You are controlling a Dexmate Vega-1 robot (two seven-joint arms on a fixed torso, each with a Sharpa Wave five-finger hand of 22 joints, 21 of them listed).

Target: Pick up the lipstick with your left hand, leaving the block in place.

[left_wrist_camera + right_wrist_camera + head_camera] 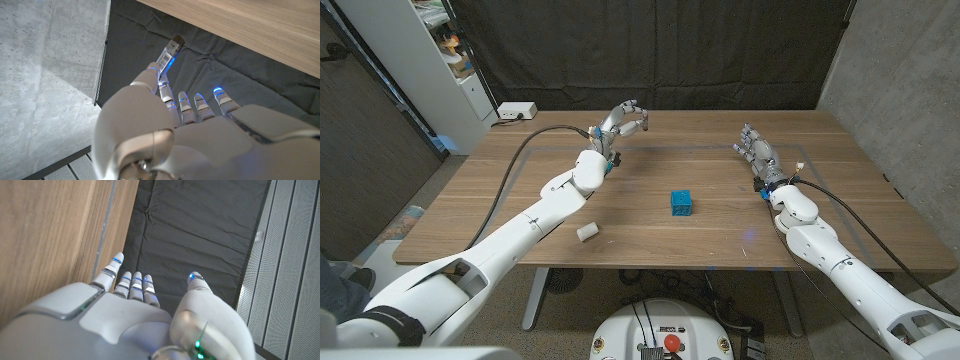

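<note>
My left hand (619, 123) is raised above the table's far middle-left and pinches the lipstick (642, 121) between thumb and a finger. In the left wrist view the lipstick (169, 52) is a slim silver tube with a barcode label and a dark tip, sticking out past the fingers of the left hand (200, 135). The blue block (681, 203) stands on the table near the middle, well apart from both hands. My right hand (757, 152) hovers at the right with fingers spread and nothing in it; the right wrist view shows the same hand (150, 320) empty.
A small white cylinder (588, 232) lies on the wooden table (500, 190) near the front left, under my left forearm. A white shelf (430, 60) stands beyond the table's back left corner, and a white box stands on that corner. A black curtain (650, 50) hangs behind.
</note>
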